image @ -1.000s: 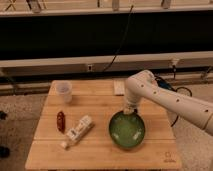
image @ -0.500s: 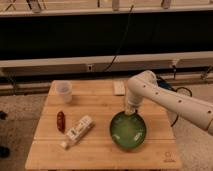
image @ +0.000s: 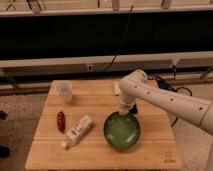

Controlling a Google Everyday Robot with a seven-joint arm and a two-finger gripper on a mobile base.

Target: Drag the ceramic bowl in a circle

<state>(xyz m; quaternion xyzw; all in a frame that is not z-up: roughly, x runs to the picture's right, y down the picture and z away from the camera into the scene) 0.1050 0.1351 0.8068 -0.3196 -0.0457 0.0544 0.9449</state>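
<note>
- Standing at the far left corner of the wooden table point(image: 100, 107): small translucent plastic cup point(image: 64, 91), upright, well apart from everything else.
- Lying below the cup, nearer the left edge: small dark red item point(image: 61, 121), elongated, pointing roughly front to back; too blurred to identify further.
- Resting just beside the red item, to its right: white bottle point(image: 78, 131), on its side, set diagonally with the cap end toward the front left edge.
- Sitting right of centre, toward the front of the table: ceramic bowl point(image: 122, 130), wide, shallow, glossy green with a darker rim, upright, apart from the bottle.
- Reaching down at the far rim of the bowl: gripper point(image: 125, 109), at the end of the white arm point(image: 170, 102) entering from the right edge and bending above the table; meets or overlaps the rim, actual contact unclear.
- Finger state: closed.
- Lying at the far edge of the table, partly behind the arm: pale flat object point(image: 116, 88), otherwise unidentifiable.
- Trailing on the floor beyond the right side of the table: dark cables point(image: 176, 90).
</note>
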